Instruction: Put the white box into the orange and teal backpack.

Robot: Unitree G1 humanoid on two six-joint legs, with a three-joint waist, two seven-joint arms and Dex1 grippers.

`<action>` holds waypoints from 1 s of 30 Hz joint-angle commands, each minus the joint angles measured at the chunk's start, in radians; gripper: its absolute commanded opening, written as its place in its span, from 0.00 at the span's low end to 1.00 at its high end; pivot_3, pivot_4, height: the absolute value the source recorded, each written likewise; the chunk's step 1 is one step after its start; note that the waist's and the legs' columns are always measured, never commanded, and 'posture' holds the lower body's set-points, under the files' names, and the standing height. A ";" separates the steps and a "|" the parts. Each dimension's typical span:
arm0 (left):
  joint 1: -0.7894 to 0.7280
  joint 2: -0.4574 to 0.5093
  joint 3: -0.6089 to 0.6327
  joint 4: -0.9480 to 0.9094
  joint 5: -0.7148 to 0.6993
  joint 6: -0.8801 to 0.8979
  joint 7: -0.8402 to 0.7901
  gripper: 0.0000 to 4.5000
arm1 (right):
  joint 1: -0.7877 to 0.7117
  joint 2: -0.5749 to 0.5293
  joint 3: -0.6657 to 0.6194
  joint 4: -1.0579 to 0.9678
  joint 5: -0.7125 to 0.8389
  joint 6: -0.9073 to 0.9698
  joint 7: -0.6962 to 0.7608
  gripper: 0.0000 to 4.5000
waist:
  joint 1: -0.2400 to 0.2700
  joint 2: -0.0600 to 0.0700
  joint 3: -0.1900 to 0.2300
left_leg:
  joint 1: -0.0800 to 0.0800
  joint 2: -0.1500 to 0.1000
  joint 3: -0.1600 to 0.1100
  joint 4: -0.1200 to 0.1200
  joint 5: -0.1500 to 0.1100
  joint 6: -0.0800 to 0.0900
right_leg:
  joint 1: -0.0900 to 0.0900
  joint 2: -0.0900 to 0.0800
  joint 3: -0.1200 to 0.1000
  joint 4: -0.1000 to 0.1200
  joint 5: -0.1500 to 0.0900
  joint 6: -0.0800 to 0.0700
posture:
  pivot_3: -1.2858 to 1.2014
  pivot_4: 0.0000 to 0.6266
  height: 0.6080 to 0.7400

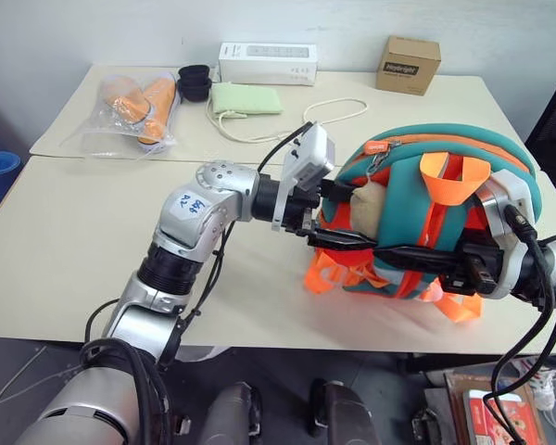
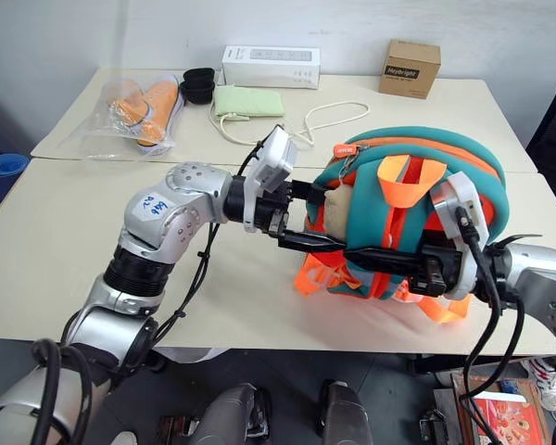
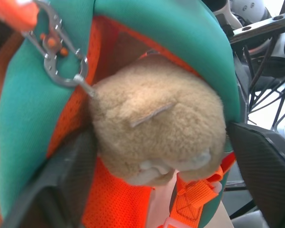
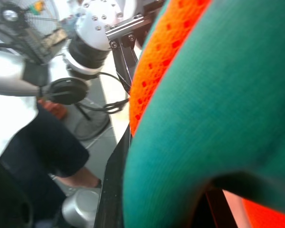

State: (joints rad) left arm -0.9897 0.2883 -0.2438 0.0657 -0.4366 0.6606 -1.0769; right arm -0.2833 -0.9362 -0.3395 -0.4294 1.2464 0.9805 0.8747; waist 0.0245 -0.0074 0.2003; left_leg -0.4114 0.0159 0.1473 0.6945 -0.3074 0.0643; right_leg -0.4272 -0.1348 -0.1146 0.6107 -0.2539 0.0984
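I had the right hand (image 1: 389, 252) clamped narrow on the orange and teal backpack (image 1: 445, 176), propping it upright on the tabletop (image 1: 65, 250), I judged so the other arm could work at its opening. The left hand (image 1: 338, 222) was closed on the beige plush charm (image 3: 156, 128), gripping it as far as I could tell. The white box wasn't near either hand; it stood at the back of the table.
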 commanded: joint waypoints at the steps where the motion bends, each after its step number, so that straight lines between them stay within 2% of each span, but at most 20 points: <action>1: -0.022 0.009 0.005 0.011 0.018 -0.024 -0.003 0.66 | 0.012 0.002 -0.032 -0.043 0.024 -0.020 0.012 0.00 | 0.000 0.000 0.000 | 0.000 0.000 0.000 0.000 0.000 0.000 | 0.000 0.000 0.000 0.000 0.000 0.000 | 0.52 0.24 1.00; 6: -0.015 0.058 0.040 0.004 -0.002 -0.035 -0.041 0.32 | 0.034 0.001 -0.047 -0.044 0.014 -0.031 0.014 0.00 | -0.002 0.000 0.000 | 0.000 0.000 0.000 0.000 0.000 0.000 | 0.000 0.000 0.000 0.000 0.000 0.000 | 0.52 0.24 1.00; 10: -0.024 0.105 0.081 -0.010 -0.020 -0.012 -0.045 0.16 | 0.060 0.006 -0.068 -0.054 0.025 -0.035 0.002 0.00 | -0.001 0.000 0.000 | 0.000 0.000 0.000 0.000 0.000 0.000 | 0.000 0.000 0.000 0.000 0.000 0.000 | 0.52 0.24 1.00; 14: -0.058 0.236 0.126 0.007 -0.056 0.019 -0.143 0.14 | 0.096 0.002 -0.089 -0.059 0.026 -0.042 -0.001 0.00 | -0.005 0.000 0.000 | 0.000 0.000 0.000 0.000 0.000 0.000 | -0.001 0.000 0.000 0.000 0.000 0.000 | 0.52 0.24 1.00; 16: -0.064 0.319 0.126 0.055 -0.020 -0.032 -0.197 0.14 | 0.110 0.000 -0.104 -0.054 0.025 -0.046 -0.003 0.00 | -0.009 0.000 0.000 | 0.000 0.001 0.000 -0.001 0.000 -0.001 | -0.001 0.001 0.000 0.000 0.000 0.000 | 0.52 0.24 1.00; 20: -0.062 0.398 0.105 0.173 0.047 -0.107 -0.226 0.14 | 0.142 0.005 -0.121 -0.064 0.024 -0.047 -0.001 0.00 | -0.008 0.000 0.000 | 0.001 0.001 0.001 -0.002 -0.001 -0.001 | -0.001 0.001 -0.002 0.000 0.000 -0.001 | 0.52 0.24 1.00; 23: -0.046 0.408 0.077 0.253 0.106 -0.197 -0.237 0.14 | 0.160 0.004 -0.125 -0.066 0.023 -0.056 0.003 0.00 | -0.004 0.000 0.000 | 0.001 0.000 0.001 -0.002 -0.001 -0.001 | -0.001 0.001 -0.002 0.000 0.000 -0.001 | 0.52 0.24 1.00; 26: -0.011 0.408 0.000 0.338 0.248 -0.418 -0.225 0.14 | 0.153 0.000 -0.123 -0.056 0.027 -0.060 -0.001 0.00 | -0.003 0.000 0.000 | 0.001 0.000 0.001 -0.002 -0.001 -0.001 | -0.001 0.001 -0.002 -0.001 0.000 -0.001 | 0.52 0.24 1.00; 30: -0.023 0.343 -0.056 0.481 0.367 -0.624 -0.170 0.14 | 0.139 -0.003 -0.135 -0.045 0.048 -0.055 -0.007 0.00 | -0.001 0.000 0.000 | 0.001 0.001 0.001 -0.002 -0.002 -0.001 | -0.001 -0.001 -0.002 -0.001 0.000 -0.001 | 0.52 0.24 1.00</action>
State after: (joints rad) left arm -1.0020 0.6233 -0.2978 0.5008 -0.1234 0.1009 -1.2731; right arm -0.1363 -0.9344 -0.4206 -0.4677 1.2621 0.9390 0.8652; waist 0.0230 -0.0073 0.2002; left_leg -0.4108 0.0166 0.1485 0.6930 -0.3095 0.0638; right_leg -0.4285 -0.1386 -0.1160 0.6102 -0.2544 0.0977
